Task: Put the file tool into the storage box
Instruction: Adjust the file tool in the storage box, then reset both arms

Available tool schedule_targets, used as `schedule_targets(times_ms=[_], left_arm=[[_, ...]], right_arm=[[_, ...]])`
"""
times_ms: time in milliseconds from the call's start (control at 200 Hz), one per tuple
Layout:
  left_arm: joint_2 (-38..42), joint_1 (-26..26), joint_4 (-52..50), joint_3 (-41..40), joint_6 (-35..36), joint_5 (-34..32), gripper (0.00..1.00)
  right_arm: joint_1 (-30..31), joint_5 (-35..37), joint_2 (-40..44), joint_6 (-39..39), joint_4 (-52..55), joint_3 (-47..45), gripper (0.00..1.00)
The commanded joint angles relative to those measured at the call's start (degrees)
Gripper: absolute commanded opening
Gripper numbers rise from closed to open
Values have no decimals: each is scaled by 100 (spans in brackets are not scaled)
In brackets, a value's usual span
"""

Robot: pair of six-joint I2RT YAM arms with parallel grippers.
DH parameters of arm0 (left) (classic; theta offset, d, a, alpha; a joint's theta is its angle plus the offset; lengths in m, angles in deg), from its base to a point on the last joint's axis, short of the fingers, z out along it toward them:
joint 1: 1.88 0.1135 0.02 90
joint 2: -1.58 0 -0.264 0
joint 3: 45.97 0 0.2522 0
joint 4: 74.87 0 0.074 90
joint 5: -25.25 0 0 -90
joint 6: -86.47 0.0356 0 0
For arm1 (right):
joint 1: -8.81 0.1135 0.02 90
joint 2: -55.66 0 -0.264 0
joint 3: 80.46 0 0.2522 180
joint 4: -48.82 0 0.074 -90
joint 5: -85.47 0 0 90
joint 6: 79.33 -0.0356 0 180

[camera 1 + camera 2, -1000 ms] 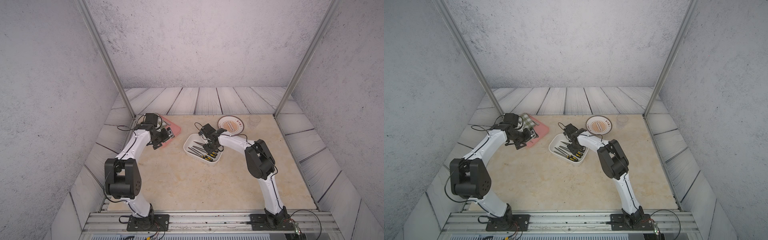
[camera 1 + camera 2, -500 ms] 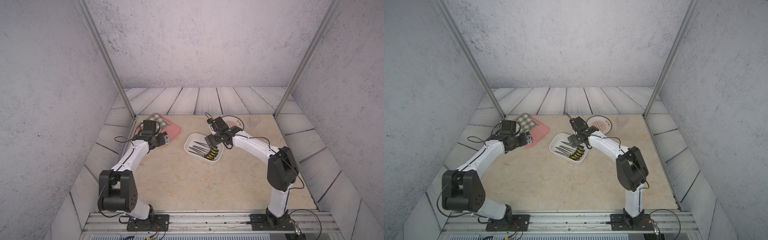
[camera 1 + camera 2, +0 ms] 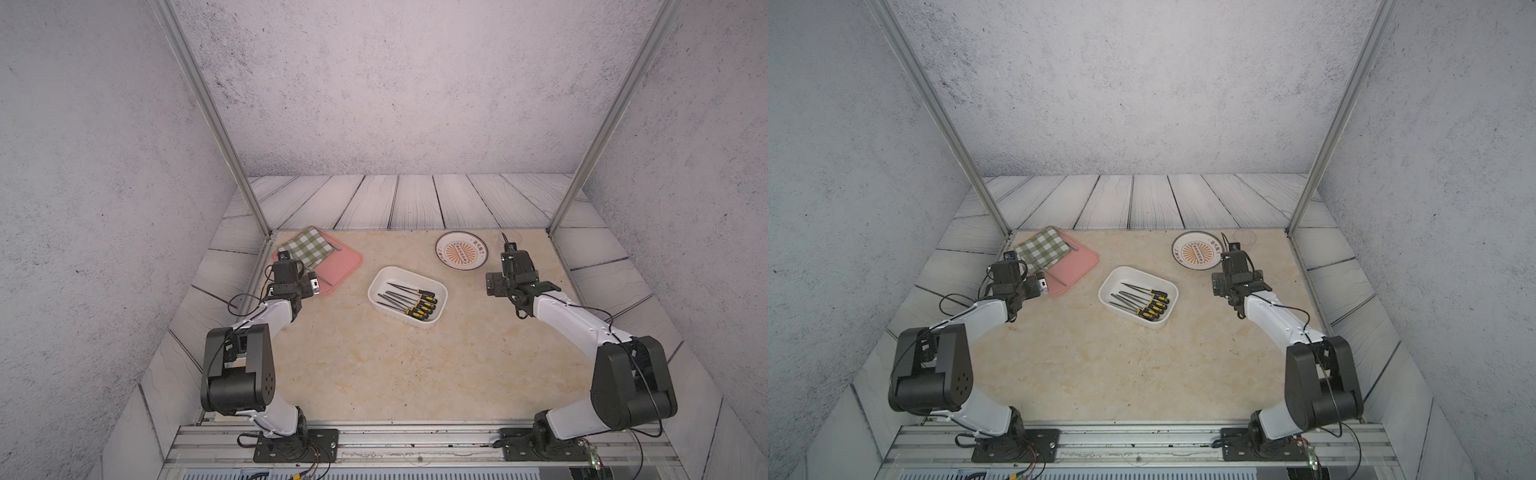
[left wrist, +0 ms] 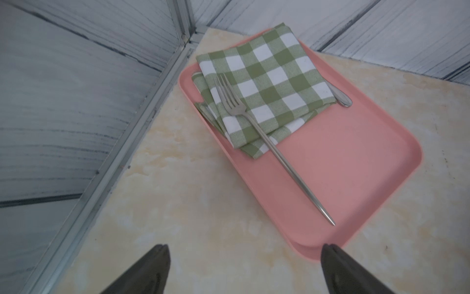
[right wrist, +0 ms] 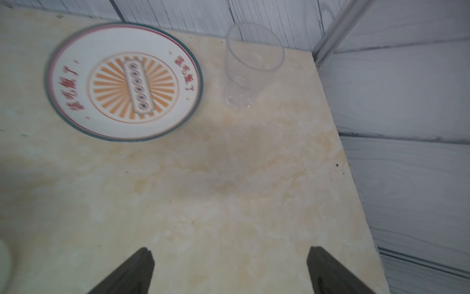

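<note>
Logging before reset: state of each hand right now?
Left hand: open, holding nothing.
Right hand: open, holding nothing.

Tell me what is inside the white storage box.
Several file tools with black-and-yellow handles lie side by side in the storage box. Anything beneath them is covered.

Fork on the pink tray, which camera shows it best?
The left wrist view: the fork shows whole, tines on the checked cloth, handle tip on the pink tray. Both top views show only a thin sliver of its handle. The right wrist view misses it.
</note>
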Motion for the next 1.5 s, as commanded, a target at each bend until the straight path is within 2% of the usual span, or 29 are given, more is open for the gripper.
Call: schedule_targets(times_ms=[0, 110, 195, 275, 390, 490, 586, 636, 691, 781, 846, 876, 931, 1016, 1096, 1191, 1496], left_arm=[[-92, 10, 962, 65, 366, 330, 97], [66, 7, 1240, -184, 117, 458, 97], [357, 3, 576, -201, 297, 877, 94], [714, -1, 404, -493, 269, 802, 94], [985, -2, 1144, -1016, 321, 602, 95], [1174, -12, 705, -1045, 454, 414, 92], [1169, -28, 1395, -1723, 391, -222, 92], [1138, -28, 2184, -2132, 162, -609, 94], [1206, -18, 2786, -2405, 247, -374, 97], [896, -28, 2598, -2166, 410, -7, 96], [588, -61, 2941, -2222, 565, 271, 100], [399, -97, 3250, -2295, 654, 406, 98], [118, -161, 4066, -2467, 729, 355, 98], [388, -181, 3044, -2203, 744, 346, 98], [233, -199, 3582, -2341, 779, 315, 98], [387, -199, 3104, -2221, 769, 306, 98], [351, -261, 3086, -2184, 879, 342, 98]], right_arm=[[-372, 82, 88, 129, -1117, -515, 99], [-503, -3, -90, 121, -1795, -885, 99], [-510, -83, -271, 160, -2250, -1077, 99], [-556, -99, -416, 71, -2717, -1267, 99], [-761, -583, -550, 59, -3307, -1414, 99], [-835, -964, -551, 122, -3190, -1396, 99], [-843, -1302, -353, 265, -3853, -1884, 99], [-858, -1246, -266, 211, -4189, -2112, 99], [-866, -1266, -278, 240, -4679, -2371, 99], [-857, -1266, -599, 272, -5886, -2778, 99], [-854, -1232, -435, 268, -5343, -2639, 99], [-862, -1275, -333, 241, -4901, -2522, 99], [-868, -1240, -461, 253, -5353, -2629, 99], [-863, -1251, -380, 256, -5120, -2582, 99], [-865, -1244, -416, 270, -5246, -2617, 99], [-863, -1273, -369, 252, -5059, -2570, 99], [-867, -1266, -366, 253, -5051, -2561, 99]])
